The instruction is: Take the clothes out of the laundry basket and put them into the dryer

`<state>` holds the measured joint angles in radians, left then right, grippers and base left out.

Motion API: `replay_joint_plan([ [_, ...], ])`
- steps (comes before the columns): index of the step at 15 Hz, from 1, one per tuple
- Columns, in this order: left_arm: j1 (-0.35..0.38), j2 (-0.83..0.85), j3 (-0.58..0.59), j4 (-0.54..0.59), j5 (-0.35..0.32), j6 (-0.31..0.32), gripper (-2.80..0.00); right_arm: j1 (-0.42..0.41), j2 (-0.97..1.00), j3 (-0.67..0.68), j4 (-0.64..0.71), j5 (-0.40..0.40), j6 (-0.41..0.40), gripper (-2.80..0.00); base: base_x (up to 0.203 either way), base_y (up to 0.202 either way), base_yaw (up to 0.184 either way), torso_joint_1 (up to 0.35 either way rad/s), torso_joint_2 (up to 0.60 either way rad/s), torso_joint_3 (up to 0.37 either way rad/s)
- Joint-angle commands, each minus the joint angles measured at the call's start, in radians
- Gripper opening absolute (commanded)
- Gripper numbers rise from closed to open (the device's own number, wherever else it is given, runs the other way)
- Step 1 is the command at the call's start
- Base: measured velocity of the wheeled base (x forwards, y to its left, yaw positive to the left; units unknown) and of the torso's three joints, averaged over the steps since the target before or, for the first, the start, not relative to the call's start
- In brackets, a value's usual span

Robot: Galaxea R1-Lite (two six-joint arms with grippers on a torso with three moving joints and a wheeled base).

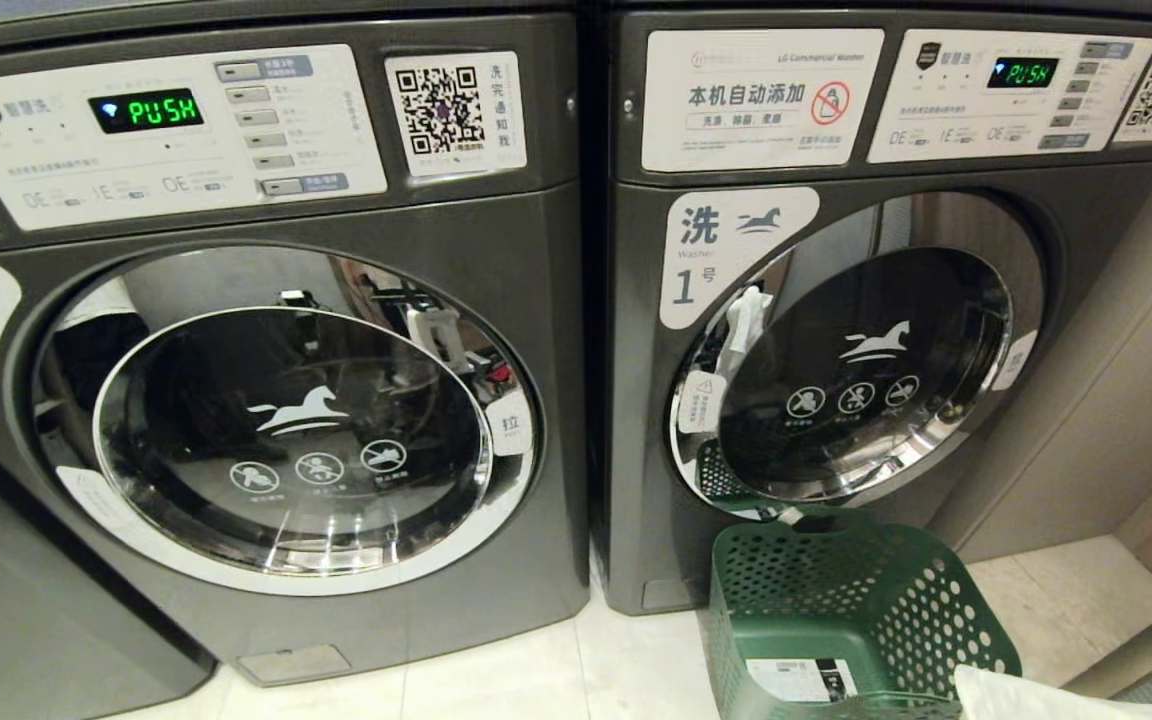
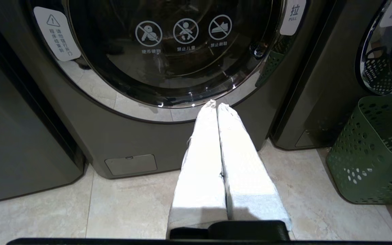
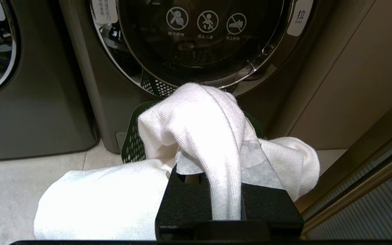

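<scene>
A green perforated laundry basket [image 1: 836, 620] stands on the floor in front of the right grey machine, the dryer [image 1: 866, 370], below its round glass door. My right gripper [image 3: 216, 112] hangs over the basket [image 3: 131, 143], shut on a white knitted garment [image 3: 196, 122]. The cloth drapes over both fingers and hides their tips. A corner of it shows at the lower right of the head view [image 1: 1036, 695]. My left gripper [image 2: 216, 104] is shut and holds nothing. Its white-wrapped fingers point at the foot of the left machine [image 2: 182, 51].
Two grey front-loaders stand side by side, both showing PUSH [image 1: 146, 110]. A beige wall [image 1: 1116, 400] closes in the right side. Another dark appliance [image 2: 19, 129] sits at the far left. Pale floor tiles [image 2: 131, 204] run in front.
</scene>
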<state>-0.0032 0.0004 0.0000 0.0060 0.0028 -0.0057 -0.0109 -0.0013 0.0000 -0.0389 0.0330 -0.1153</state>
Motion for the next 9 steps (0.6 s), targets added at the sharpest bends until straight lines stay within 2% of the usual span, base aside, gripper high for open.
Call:
replay_joint_plan([
  [1, 0.0, -0.002, 0.002, 0.0, 0.0, 0.0, -2.8, 0.0, 0.001, 0.018, -0.001, 0.001, -0.001, -2.8, 0.0, 0.0, 0.0, 0.002, 0.0, 0.206],
  [9, 0.0, -0.002, 0.002, 0.0, 0.0, 0.0, -2.8, 0.0, 0.001, 0.018, -0.001, 0.001, -0.004, -2.8, 0.0, 0.0, 0.0, 0.001, 0.0, 0.2],
])
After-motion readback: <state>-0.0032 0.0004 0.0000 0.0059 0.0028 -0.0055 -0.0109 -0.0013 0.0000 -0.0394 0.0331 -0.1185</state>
